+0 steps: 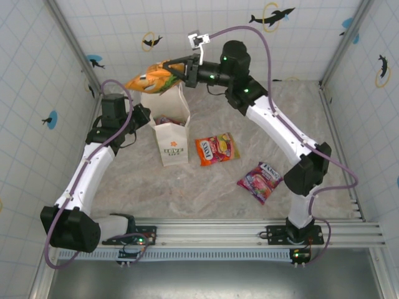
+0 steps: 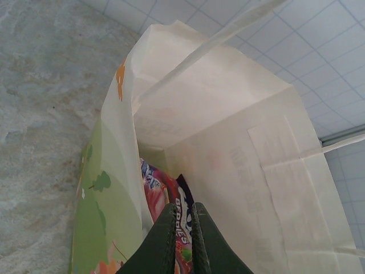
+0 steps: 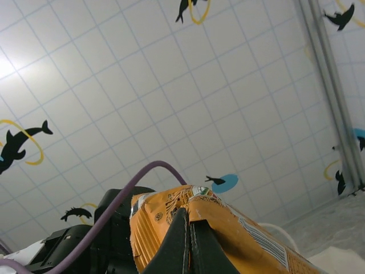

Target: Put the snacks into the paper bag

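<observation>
Inside, the paper bag (image 2: 228, 114) holds purple packets (image 2: 171, 197); the left end effector (image 2: 183, 220), nearly shut, pinches its rim. Above, the right end effector (image 1: 179, 70) clamps an orange packet (image 1: 149, 79).

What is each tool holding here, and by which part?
Right tool pinches the orange snack packet by one end, above the paper bag. Left tool is shut at the bag's rim; a grip cannot be told.

Top external: high behind, facing down.
Left wrist: close, into tall white paper bag (image 2: 228, 114).
Right wrist: close, facing up.
Shared: I see that bag from top too.
</observation>
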`<state>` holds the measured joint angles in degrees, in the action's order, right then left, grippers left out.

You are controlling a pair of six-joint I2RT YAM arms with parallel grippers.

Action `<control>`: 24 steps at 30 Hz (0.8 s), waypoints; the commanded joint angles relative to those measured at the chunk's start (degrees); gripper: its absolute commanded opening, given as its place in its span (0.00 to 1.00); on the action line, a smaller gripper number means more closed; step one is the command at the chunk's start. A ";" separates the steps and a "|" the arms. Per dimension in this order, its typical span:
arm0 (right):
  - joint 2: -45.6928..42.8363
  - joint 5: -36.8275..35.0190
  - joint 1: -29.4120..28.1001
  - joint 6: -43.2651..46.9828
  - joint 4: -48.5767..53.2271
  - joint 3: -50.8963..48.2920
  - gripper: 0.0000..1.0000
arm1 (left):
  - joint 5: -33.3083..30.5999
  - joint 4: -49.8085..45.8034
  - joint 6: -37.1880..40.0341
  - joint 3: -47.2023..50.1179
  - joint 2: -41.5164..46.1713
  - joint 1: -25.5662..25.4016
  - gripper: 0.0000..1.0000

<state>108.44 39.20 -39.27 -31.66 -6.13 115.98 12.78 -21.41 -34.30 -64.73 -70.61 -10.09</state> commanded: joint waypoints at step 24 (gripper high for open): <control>2.85 -1.49 -0.08 4.71 12.11 1.73 0.44 | -1.22 -2.68 1.44 -2.47 0.91 -0.02 0.13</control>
<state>110.89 38.46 -39.38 -28.84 3.99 115.98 12.10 -22.44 -34.30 -65.30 -70.48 -10.09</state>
